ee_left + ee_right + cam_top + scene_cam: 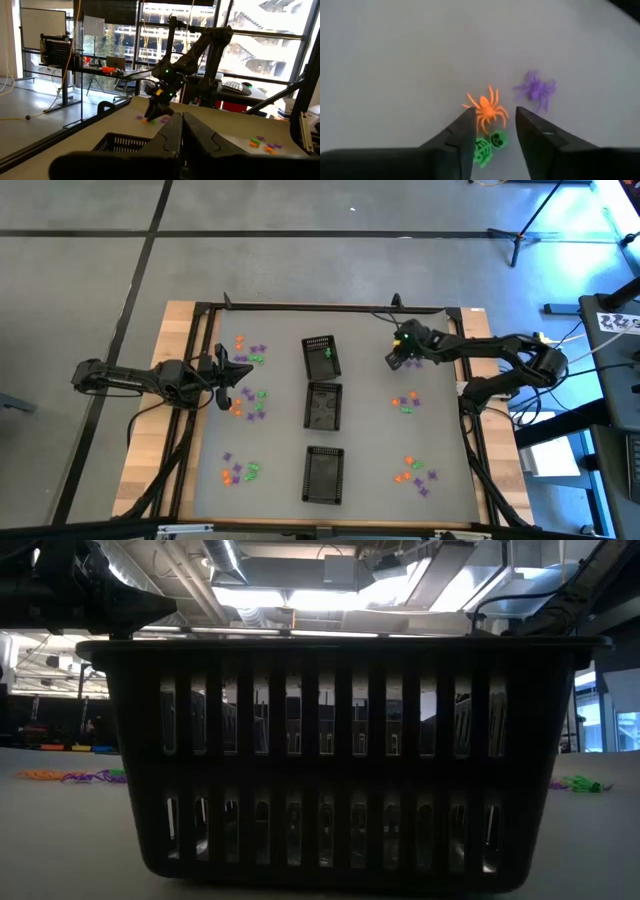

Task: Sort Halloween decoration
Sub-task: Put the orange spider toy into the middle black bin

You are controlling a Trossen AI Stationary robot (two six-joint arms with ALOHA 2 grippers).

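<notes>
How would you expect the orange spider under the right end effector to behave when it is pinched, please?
The orange spider looks small and flat, so probably very light. Its thin splayed legs may flex or snag the green skeleton touching it. Lying flat on the smooth table, it would likely slide rather than roll.

We count three black mesh trays [321, 356] in a row down the table's middle, six small clusters of trinkets [248, 352], and beneath the right wrist one orange spider [486, 108], one purple spider [537, 90], one green skeleton [488, 145]

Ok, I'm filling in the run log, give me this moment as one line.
right gripper: open, low over orange spider, beside green skeleton | purple spider: apart | left gripper: shut, waiting, table's left side
</notes>
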